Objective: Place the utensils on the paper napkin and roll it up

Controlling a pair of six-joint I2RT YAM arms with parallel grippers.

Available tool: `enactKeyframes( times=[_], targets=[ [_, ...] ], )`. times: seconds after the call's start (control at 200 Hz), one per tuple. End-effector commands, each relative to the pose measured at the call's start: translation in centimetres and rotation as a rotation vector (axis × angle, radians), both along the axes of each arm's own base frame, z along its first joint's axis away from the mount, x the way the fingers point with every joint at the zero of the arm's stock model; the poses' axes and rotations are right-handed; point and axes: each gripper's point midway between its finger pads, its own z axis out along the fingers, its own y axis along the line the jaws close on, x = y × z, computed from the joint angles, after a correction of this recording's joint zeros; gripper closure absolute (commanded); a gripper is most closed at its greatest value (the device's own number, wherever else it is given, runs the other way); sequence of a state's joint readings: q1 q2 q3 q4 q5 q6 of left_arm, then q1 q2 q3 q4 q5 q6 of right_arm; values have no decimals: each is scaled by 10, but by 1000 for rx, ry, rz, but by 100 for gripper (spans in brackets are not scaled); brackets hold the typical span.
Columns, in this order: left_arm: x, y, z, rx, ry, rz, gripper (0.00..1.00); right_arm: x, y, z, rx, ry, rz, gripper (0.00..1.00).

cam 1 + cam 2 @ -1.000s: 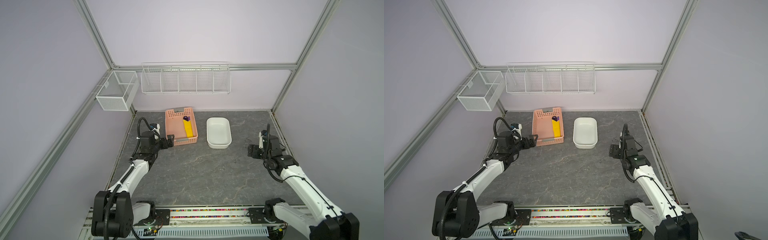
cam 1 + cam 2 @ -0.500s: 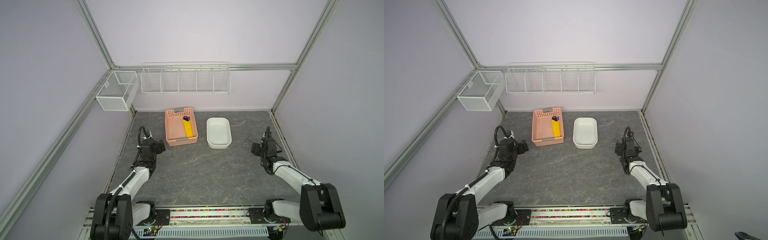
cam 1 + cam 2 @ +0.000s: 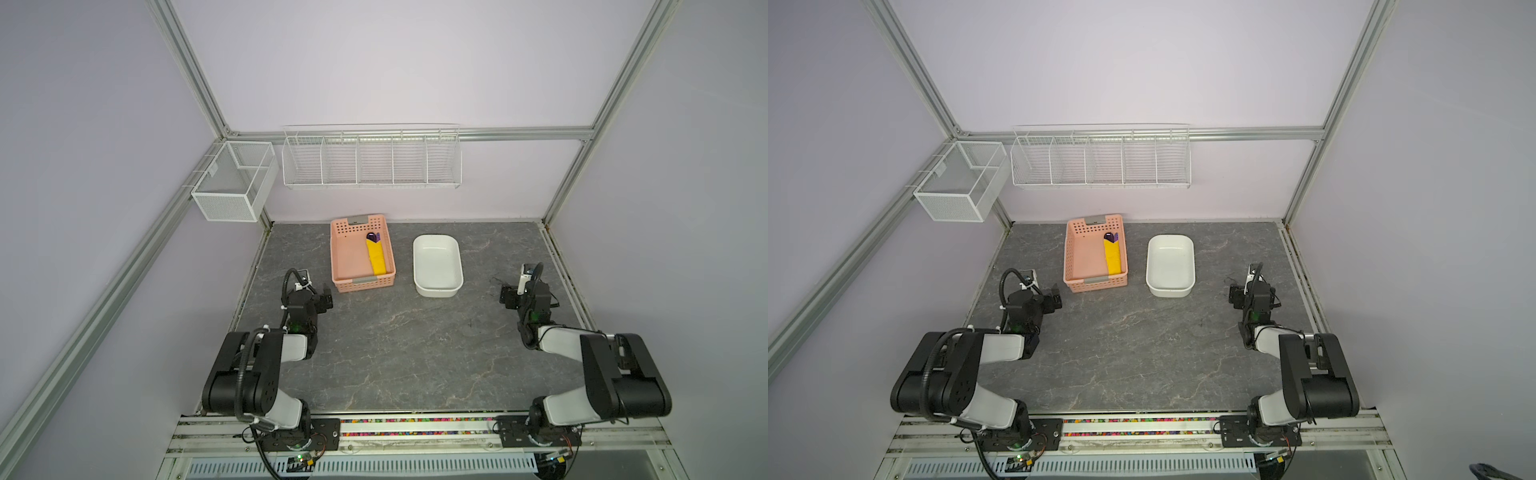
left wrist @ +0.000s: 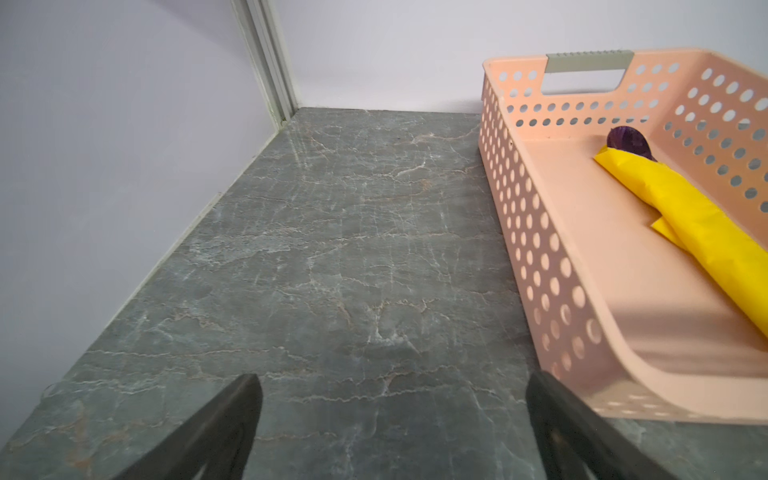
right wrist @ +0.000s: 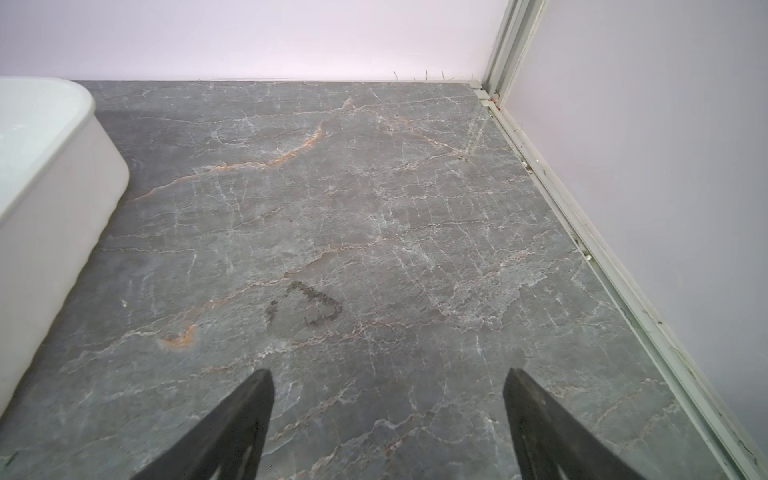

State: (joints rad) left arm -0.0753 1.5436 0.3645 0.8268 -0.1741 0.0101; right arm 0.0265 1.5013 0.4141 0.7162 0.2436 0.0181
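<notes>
Rolled paper napkin (image 3: 377,259) lies inside the pink basket (image 3: 361,286), utensils (image 3: 373,237) poking out — left tool (image 3: 326,300) just beside the basket, right tool (image 3: 505,296) well apart from it — both released.

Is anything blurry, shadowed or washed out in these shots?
Both top views: soft even light, frame posts splay outward. Left wrist view: a shadow band crosses the floor of the pink basket; the dark fingers are blurred. Right wrist view: the white tub looks washed out.
</notes>
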Motion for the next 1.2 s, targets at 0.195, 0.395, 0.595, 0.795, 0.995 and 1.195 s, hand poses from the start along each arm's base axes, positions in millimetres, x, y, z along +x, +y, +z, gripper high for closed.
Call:
enactKeyframes(
  times=[0.195, 0.395, 0.595, 0.795, 0.995, 1.195],
  targets=[
    [10, -8, 26, -19, -103, -83, 1, 8, 16, 10, 13, -86, 131, 11],
    [14, 6, 25, -23, -87, 6, 1, 7, 16, 11, 13, -88, 132, 11],
    [13, 5, 25, -21, -96, 0, 1, 7, 16, 11, 12, -88, 132, 11],
    [13, 5, 25, -20, -96, 2, 1, 7, 16, 11, 12, -88, 132, 11],
    [14, 6, 25, -23, -94, 6, 1, 7, 16, 11, 12, -88, 133, 11],
    [14, 6, 25, -23, -94, 5, 1, 7, 16, 11, 13, -88, 132, 11]
  ],
)
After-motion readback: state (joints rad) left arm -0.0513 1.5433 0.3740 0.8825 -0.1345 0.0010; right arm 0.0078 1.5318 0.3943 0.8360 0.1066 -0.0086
